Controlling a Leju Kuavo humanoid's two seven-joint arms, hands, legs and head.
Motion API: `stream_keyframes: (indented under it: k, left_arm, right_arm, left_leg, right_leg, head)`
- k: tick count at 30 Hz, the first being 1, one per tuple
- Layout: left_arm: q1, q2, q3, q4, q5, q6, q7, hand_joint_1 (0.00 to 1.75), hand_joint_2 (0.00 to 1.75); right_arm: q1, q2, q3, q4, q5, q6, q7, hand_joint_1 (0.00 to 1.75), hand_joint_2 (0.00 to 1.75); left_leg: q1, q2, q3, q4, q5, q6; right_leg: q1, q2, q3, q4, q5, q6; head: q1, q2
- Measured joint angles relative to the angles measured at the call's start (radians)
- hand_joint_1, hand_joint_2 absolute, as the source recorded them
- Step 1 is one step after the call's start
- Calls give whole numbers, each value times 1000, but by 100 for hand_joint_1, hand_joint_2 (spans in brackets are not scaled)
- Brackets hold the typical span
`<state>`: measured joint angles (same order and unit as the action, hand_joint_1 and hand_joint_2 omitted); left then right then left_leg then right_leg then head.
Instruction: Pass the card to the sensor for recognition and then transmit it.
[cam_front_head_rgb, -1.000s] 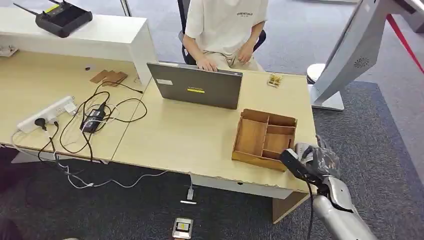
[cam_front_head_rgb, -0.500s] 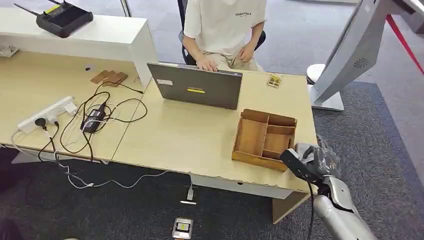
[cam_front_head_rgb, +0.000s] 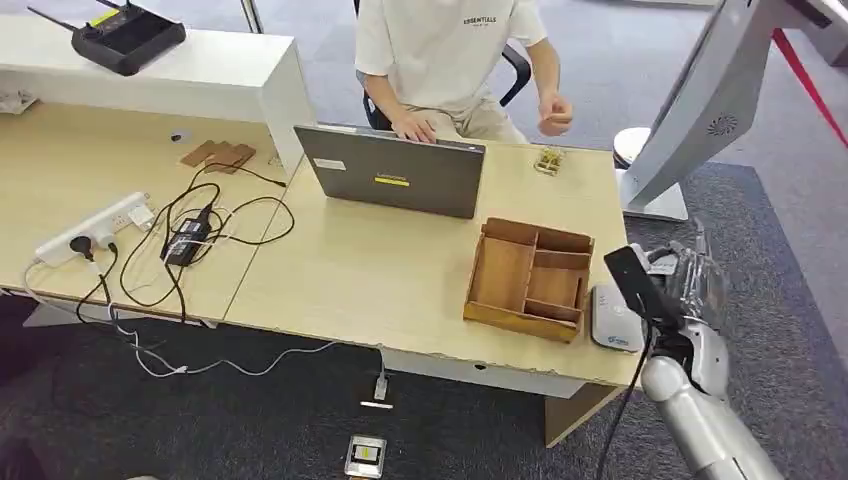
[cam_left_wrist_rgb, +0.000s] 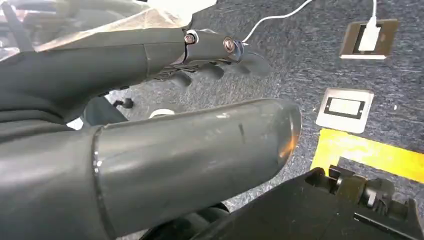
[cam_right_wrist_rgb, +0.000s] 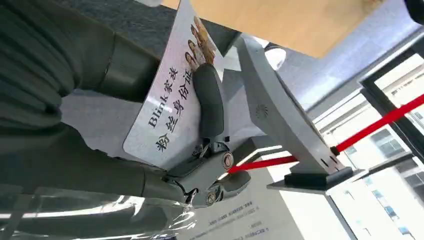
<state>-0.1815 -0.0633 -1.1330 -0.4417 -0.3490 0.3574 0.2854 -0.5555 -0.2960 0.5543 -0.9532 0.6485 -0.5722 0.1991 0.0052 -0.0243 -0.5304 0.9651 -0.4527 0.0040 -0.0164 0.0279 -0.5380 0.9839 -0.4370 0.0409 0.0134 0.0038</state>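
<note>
the card (cam_right_wrist_rgb: 172, 107) is white with printed characters and a strip of small faces along one end, and the right hand (cam_right_wrist_rgb: 150, 145) holds it — a dark finger (cam_right_wrist_rgb: 209, 102) lies across its face in the right wrist view. in the head view that right hand (cam_front_head_rgb: 680, 285) sits at the lower right of the frame, just past the right edge of the worktop (cam_front_head_rgb: 370, 270), with the card hard to make out there. just to its left, on the worktop's lower right corner, lies the sensor (cam_front_head_rgb: 612, 318), a small white rounded pad, close beside the hand but apart from it. left of the sensor stands a wooden tray (cam_front_head_rgb: 528, 278) with several compartments. further up the frame an open laptop (cam_front_head_rgb: 392, 178) has its back to the camera, and a person (cam_front_head_rgb: 450, 50) in a pale t-shirt sits behind it, one hand raised. at the left of the frame are a white power strip (cam_front_head_rgb: 90, 228) and tangled black cables (cam_front_head_rgb: 190, 240).

the left hand (cam_left_wrist_rgb: 150, 90) hangs over grey carpet (cam_left_wrist_rgb: 320, 65) — its fingers lie fairly straight and nothing is in them.
</note>
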Motion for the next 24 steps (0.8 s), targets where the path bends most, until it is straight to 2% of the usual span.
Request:
stream_keyframes:
  k: [5, 14, 19, 24]
  left_arm:
    - [-7, -2, -4, 0, -23, -24, -6, 0, 0]
    - [-26, -4, -16, 0, -84, -72, -20, 0, 0]
    - [-33, -7, -16, 0, -110, -97, -26, 0, 0]
    - [-42, -9, -16, 0, -129, -119, -32, 0, 0]
  right_arm:
    - [-33, -1, -3, -66, 5, 13, 0, 175, 175]
    - [-173, 38, 46, -106, 139, 149, 25, 175, 175]
    - [-267, 90, 94, -52, 179, 209, 13, 175, 175]
    - [-358, 156, 153, 56, 220, 261, 3, 175, 175]
  left_leg:
    - [0, 0, 0, 0, 0, 0]
    - [0, 0, -1, 0, 1, -1]
    - [0, 0, -1, 0, 1, -1]
    - [0, -1, -2, 0, 1, -1]
  right_leg:
    - [0, 0, 0, 0, 0, 0]
    - [0, 0, -1, 1, 0, 0]
    - [0, 0, -1, 2, 0, 0]
    - [0, 0, -1, 2, 0, 0]
  head:
    - [0, 0]
    - [0, 0]
    - [0, 0]
    - [0, 0]
